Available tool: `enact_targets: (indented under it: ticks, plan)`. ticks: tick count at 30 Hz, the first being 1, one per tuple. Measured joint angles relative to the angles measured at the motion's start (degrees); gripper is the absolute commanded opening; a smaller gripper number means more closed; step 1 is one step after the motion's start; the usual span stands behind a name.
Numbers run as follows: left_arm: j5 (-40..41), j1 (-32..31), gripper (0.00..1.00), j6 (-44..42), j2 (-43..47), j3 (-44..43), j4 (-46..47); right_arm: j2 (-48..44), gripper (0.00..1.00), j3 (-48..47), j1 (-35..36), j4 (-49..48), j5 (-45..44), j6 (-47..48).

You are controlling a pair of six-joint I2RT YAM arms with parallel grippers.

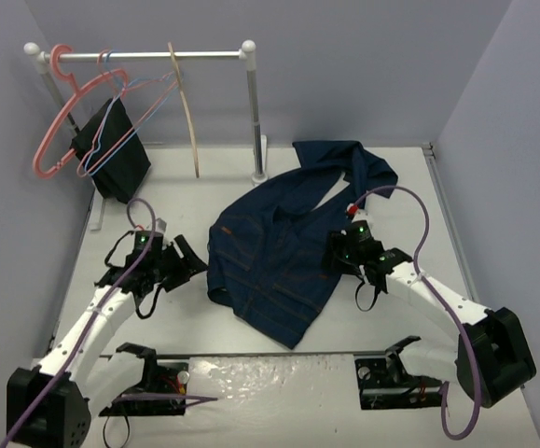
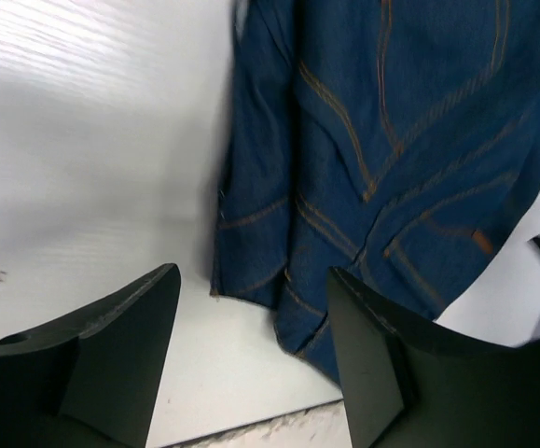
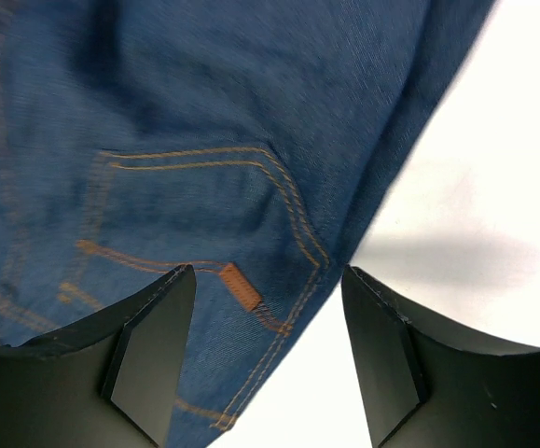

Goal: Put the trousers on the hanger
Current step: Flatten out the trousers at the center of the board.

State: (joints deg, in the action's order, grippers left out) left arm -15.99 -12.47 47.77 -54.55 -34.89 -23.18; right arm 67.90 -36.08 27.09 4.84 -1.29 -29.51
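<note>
Task barely begun: trousers (image 1: 283, 252) lie crumpled at the centre of the worktop (image 1: 186, 201), hanger (image 1: 187, 112) hangs on the rail (image 1: 139, 56) by the far edge, left end effector (image 2: 251, 275) and right end effector (image 3: 268, 275) both gape empty at the denim's sides; grasping and draping remain.

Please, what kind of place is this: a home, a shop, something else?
Probably a robot test cell, not a home: plain walls enclose a white table, a clothes rail stands on it, and the left arm and right arm are bolted at its edge.
</note>
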Motion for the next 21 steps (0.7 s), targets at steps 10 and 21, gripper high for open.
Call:
enact_targets:
  ticks: [10, 21]
  plan:
    - [19.45, -21.81, 0.61, -11.51, -8.68, -10.49, -6.75, -4.46, 0.62, -1.97, 0.00, 0.74, 2.08, 2.04]
    - [34.16, -33.26, 0.58, -21.08, -23.84, -15.38, -11.28, -6.49, 0.62, -1.97, 0.00, 1.19, 2.79, 2.39]
